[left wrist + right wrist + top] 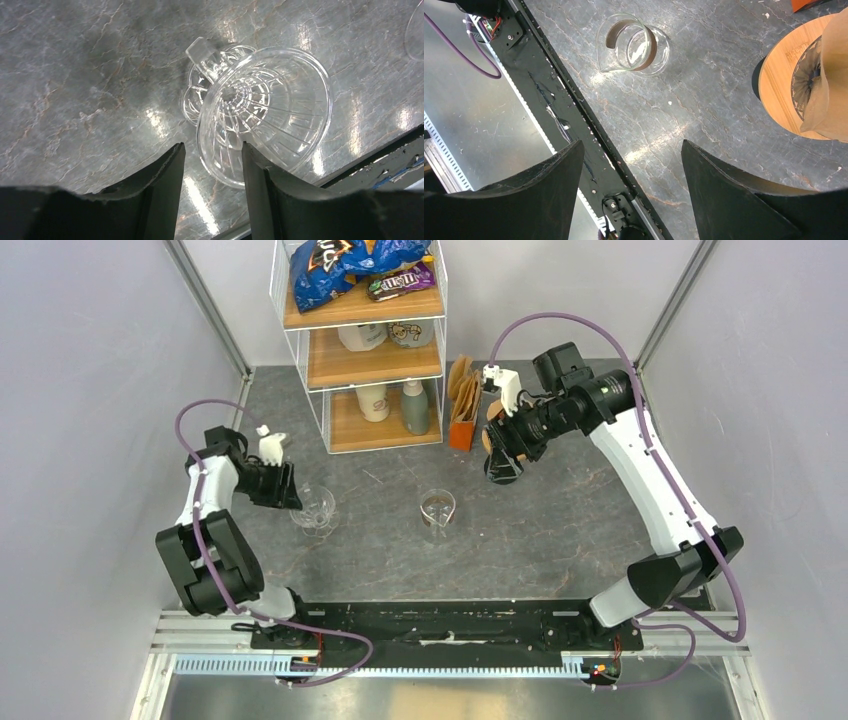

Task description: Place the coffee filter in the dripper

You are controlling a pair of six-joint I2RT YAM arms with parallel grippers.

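The clear glass dripper (pixel 315 508) stands on the dark stone table (pixel 540 530), left of centre. My left gripper (pixel 290 496) is open right beside its left side. In the left wrist view the dripper (pixel 265 112) lies just beyond the fingers, and its near rim shows in the gap of the gripper (pixel 212 146). Brown paper filters (pixel 462 388) stand in an orange holder. My right gripper (pixel 503 466) hovers just right of them, open and empty (pixel 632 142). A brown filter (pixel 831 80) shows at that view's right edge, over a round wooden stand (pixel 776 95).
A small glass beaker (pixel 437 508) stands mid-table and also shows in the right wrist view (pixel 631 45). A wire-and-wood shelf (pixel 365 360) with snack bags, cups and bottles stands at the back. The black base rail (pixel 450 625) runs along the near edge.
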